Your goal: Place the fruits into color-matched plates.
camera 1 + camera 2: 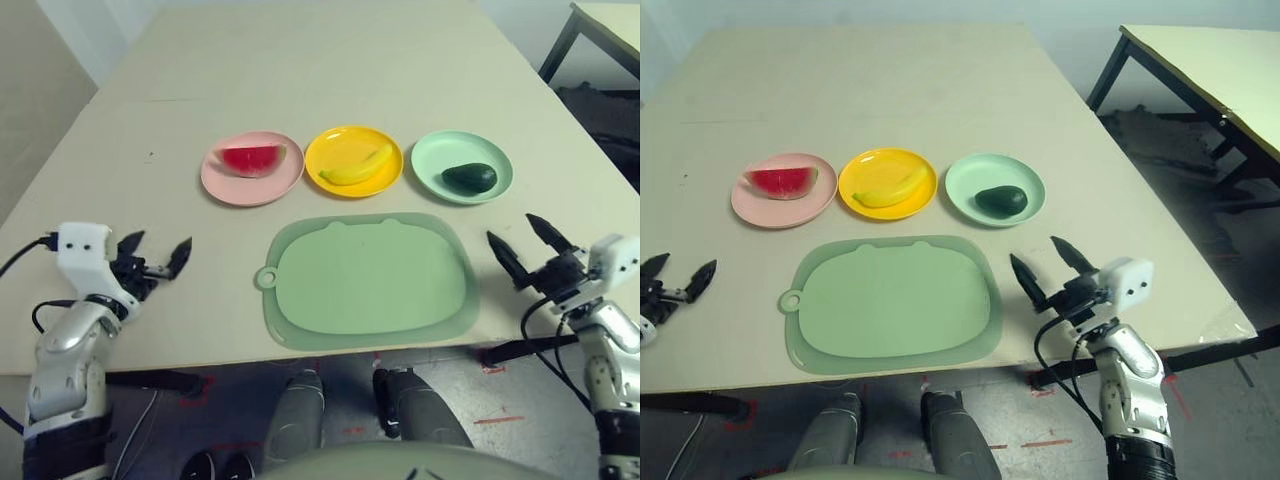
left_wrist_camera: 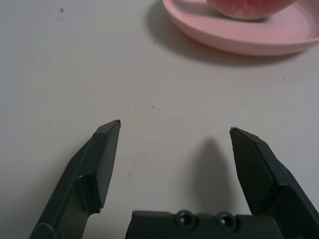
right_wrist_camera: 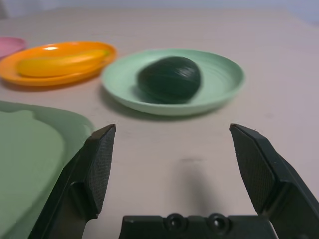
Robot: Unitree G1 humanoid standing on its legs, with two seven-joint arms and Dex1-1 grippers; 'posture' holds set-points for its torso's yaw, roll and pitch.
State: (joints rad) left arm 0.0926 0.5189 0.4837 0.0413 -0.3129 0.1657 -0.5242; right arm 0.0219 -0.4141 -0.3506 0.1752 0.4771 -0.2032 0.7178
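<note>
Three plates stand in a row across the table. The watermelon wedge lies in the pink plate, the banana in the yellow plate, and the avocado in the mint green plate. My left gripper rests open near the table's front left edge, well short of the pink plate. My right gripper is open at the front right, facing the avocado from a short distance, with nothing between its fingers.
A large pale green rounded-rectangle mat lies bare in front of the plates, between my two grippers. The far half of the table is open surface. A second table stands beyond the right edge.
</note>
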